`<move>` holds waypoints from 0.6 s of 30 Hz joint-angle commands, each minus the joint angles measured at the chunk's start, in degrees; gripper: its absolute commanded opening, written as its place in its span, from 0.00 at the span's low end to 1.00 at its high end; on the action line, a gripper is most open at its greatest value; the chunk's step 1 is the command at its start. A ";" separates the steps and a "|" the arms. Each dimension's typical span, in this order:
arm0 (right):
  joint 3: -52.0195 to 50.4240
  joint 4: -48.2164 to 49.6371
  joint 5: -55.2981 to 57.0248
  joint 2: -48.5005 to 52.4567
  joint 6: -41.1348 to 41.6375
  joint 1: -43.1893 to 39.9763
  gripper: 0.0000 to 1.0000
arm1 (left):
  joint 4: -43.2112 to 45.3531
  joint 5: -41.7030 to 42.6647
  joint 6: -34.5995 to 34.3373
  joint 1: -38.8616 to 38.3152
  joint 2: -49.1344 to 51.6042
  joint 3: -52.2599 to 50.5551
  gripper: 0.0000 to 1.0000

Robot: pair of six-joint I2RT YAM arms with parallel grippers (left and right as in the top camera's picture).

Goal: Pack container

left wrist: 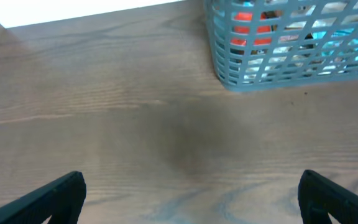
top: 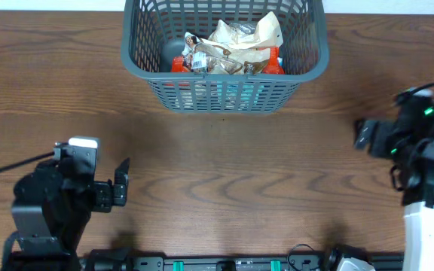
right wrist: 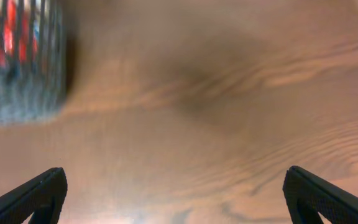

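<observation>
The basket (top: 224,94) sits at the middle of the table's (top: 224,173) far edge, its long axis running left to right along that edge and its slotted front wall facing the arms. Crumpled packets (top: 232,45) in red, white and tan lie heaped inside it, mostly toward the centre and right. The left gripper (top: 121,184) hangs over the near left part of the table with its jaws spread wide and nothing between them. Its wrist view shows only bare wood between the two fingers, with the basket (left wrist: 291,62) ahead and off to the right. The right gripper (top: 364,135) is by the right edge, about midway between the near and far edges. Its jaws are also wide apart and empty, and in its wrist view the basket (right wrist: 17,62) is a blur ahead and to the left. Both grippers are well apart from the basket. The right one looks the nearer, being closer to the far edge and nearly level with the basket's near right corner, while the left would have to cross more of the table diagonally. No loose packet shows in any view, so the packing looks largely done, though whether more items wait out of frame cannot be told.
</observation>
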 commanded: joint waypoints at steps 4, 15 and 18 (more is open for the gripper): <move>-11.04 5.22 -2.58 -3.48 -7.43 7.65 0.95 | 3.76 -3.67 -4.00 -0.09 -5.46 -6.88 0.99; -13.11 7.54 2.64 -2.62 -10.05 17.31 0.99 | 5.42 -3.63 -4.09 -0.09 -5.25 -7.69 0.99; -13.11 7.28 2.67 -2.62 -10.08 17.29 0.99 | 5.14 -3.65 -4.09 -0.09 -5.25 -7.69 0.99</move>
